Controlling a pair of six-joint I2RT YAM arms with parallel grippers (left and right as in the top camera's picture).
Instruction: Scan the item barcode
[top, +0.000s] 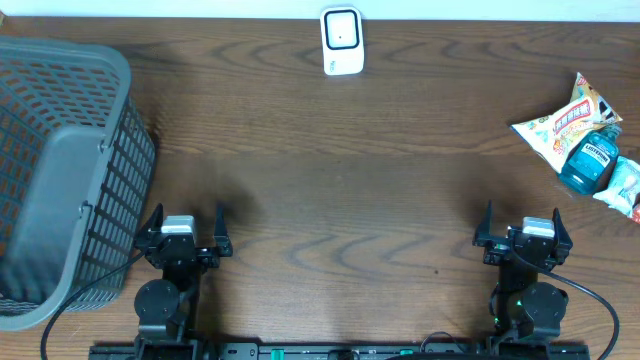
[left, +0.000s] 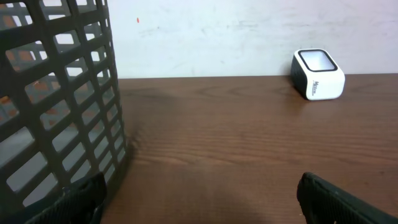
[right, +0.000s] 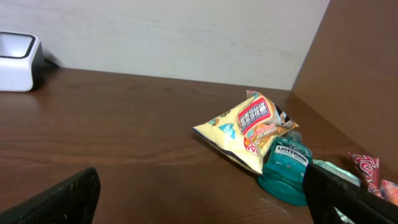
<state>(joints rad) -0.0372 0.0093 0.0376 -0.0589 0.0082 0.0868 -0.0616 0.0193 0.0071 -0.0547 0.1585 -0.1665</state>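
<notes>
A white barcode scanner (top: 341, 41) stands at the table's far edge; it also shows in the left wrist view (left: 318, 74) and at the left edge of the right wrist view (right: 17, 61). At the right side lie a yellow snack bag (top: 565, 122) (right: 244, 128) and a teal mouthwash bottle (top: 591, 162) (right: 284, 168), touching each other. My left gripper (top: 186, 229) (left: 199, 198) rests open near the front edge, nothing between its fingers. My right gripper (top: 522, 228) (right: 202, 198) is open too, short of the bottle.
A grey mesh basket (top: 60, 175) (left: 59, 106) stands at the left, close beside the left gripper. More packets (top: 628, 188) (right: 368, 171) lie at the far right edge. A brown board (right: 360, 74) walls the right side.
</notes>
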